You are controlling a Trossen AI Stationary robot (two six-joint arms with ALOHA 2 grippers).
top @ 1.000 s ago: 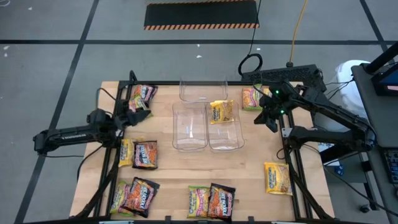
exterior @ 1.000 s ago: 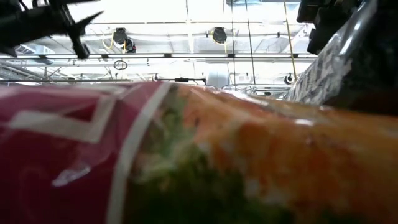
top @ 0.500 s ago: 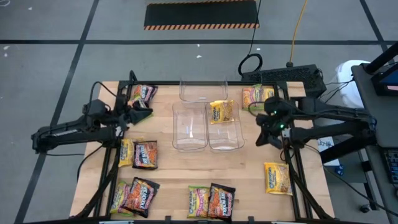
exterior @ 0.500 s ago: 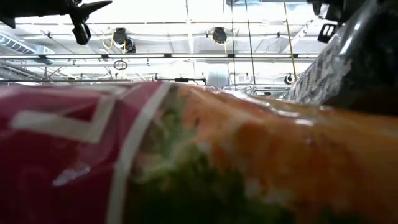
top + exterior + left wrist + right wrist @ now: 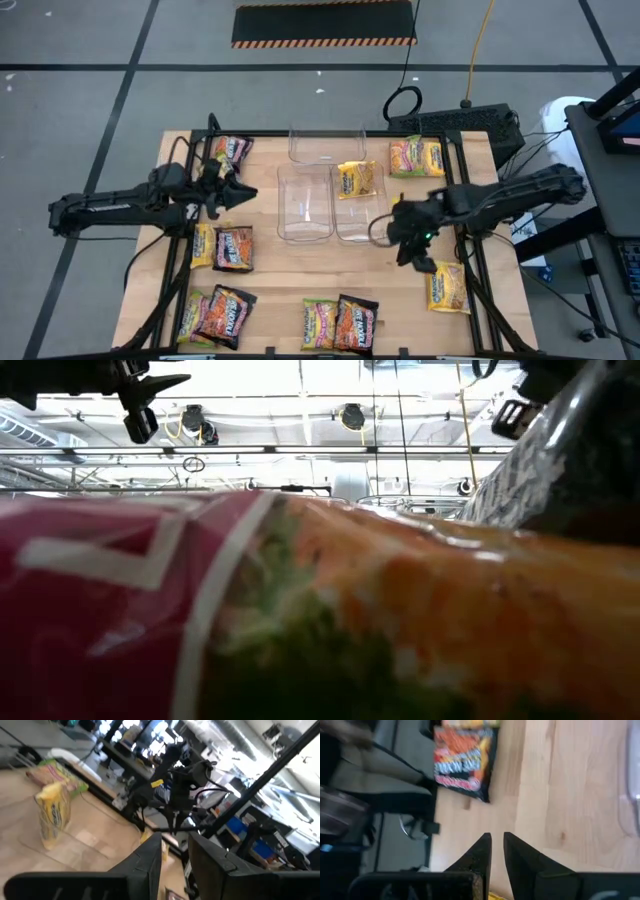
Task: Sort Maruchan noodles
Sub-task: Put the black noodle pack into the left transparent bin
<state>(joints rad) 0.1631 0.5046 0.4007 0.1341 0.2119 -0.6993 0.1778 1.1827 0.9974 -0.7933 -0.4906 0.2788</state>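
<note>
Basically my right claw hangs well above bare wood between the bins and the yellow packet by the table's right edge; its fingers are down to a thin slit with nothing in it. My left claw sits up off the table on the left side, a bit wider apart, also empty, near the dark packet at the back corner. Noodles are scattered: a pink-green one back right, a yellow one leaning at the bins, dark and yellow ones mid-left, more front left and front centre. I'd guess they're light, with a stiff brittle block inside slick, crinkly film, so flat faces will slip and a hard squeeze cracks them. Best grab is probably across a short edge or the crimped seam. The yellow packet lies close to the frame rail, so there's little room on that side; come in from the bin side. Mid-table is open. Bin walls are clear and easy to clip.
</note>
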